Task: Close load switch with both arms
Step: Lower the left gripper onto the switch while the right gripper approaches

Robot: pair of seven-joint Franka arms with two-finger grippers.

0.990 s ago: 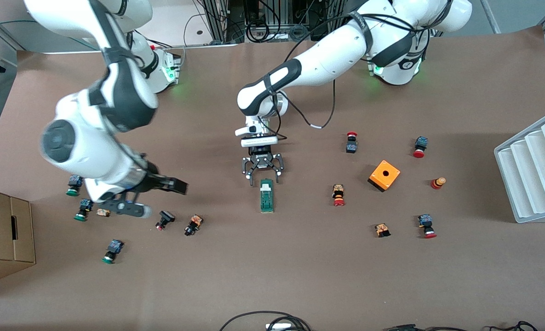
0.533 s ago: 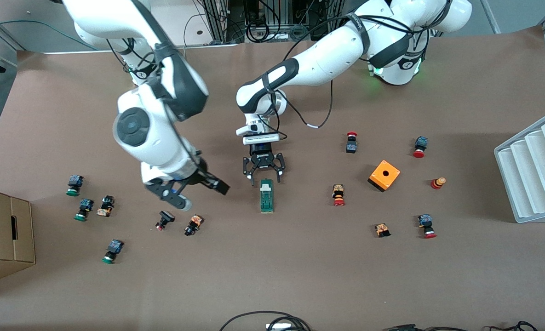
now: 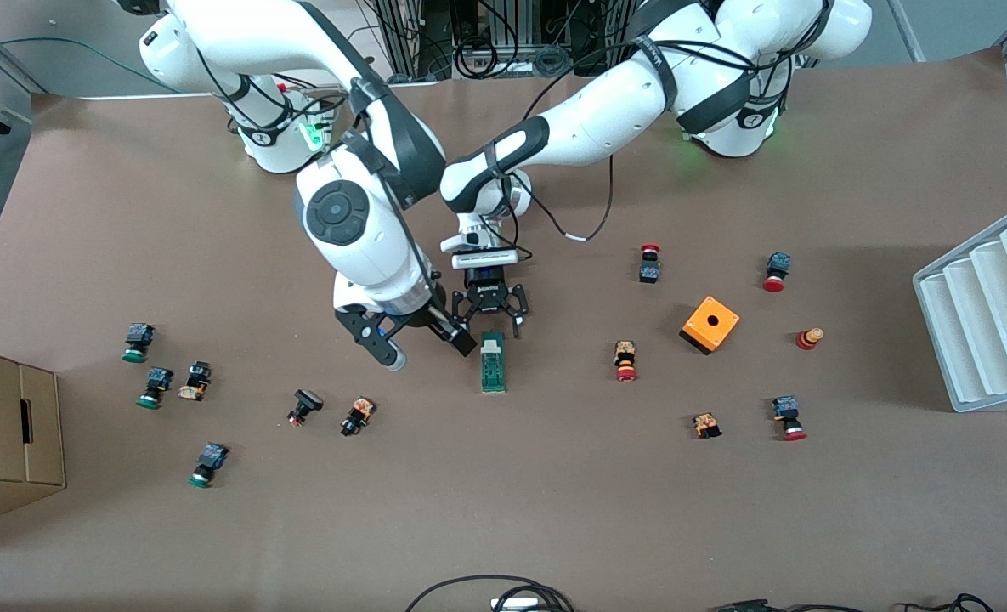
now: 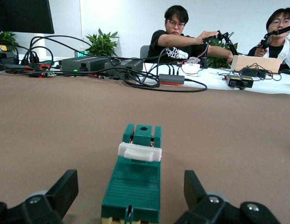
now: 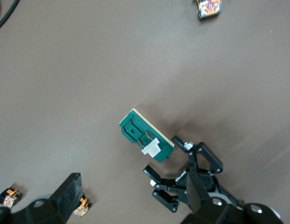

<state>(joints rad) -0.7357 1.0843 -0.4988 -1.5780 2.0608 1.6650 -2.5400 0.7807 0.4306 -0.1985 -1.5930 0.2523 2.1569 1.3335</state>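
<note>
- We see the load switch (image 3: 492,363), a small narrow green plastic block with a white tab at one end, lying flat on the brown paper-covered worktop (image 3: 554,510) just below the centre of the front frame, its long axis running up and down the picture and the tab at its upper end.
- Our left claw (image 3: 486,317) sits at the centre of the frame, right at the tab end of the switch, its black fingers spread; in the left wrist view (image 4: 130,196) the green body lies between the two fingers, touching neither as far as we can tell.
- Our right claw (image 3: 422,340) is still high above the worktop, toward the centre-left of the frame, its fingers also spread and holding nothing; the right wrist view shows the switch (image 5: 146,136) and the left claw's own fingers below it.
- We judge the step in hand to be the approach: the left claw is in position at the switch and the right is still on its way, but neither grips it yet.
- To do it well, we would have one claw pinch the long green sides squarely to steady the body, so it cannot slide on the paper.
- The other claw should then press the white tab (image 4: 140,151) along its own travel, not sideways, or the light block may twist or tip.
- The two claws will come close together, so we would move slowly to keep their fingers from colliding.
- The small red-capped button (image 3: 625,360) and the orange box with a hole (image 3: 710,324) lie well apart toward the right of the frame and need no attention.
</note>
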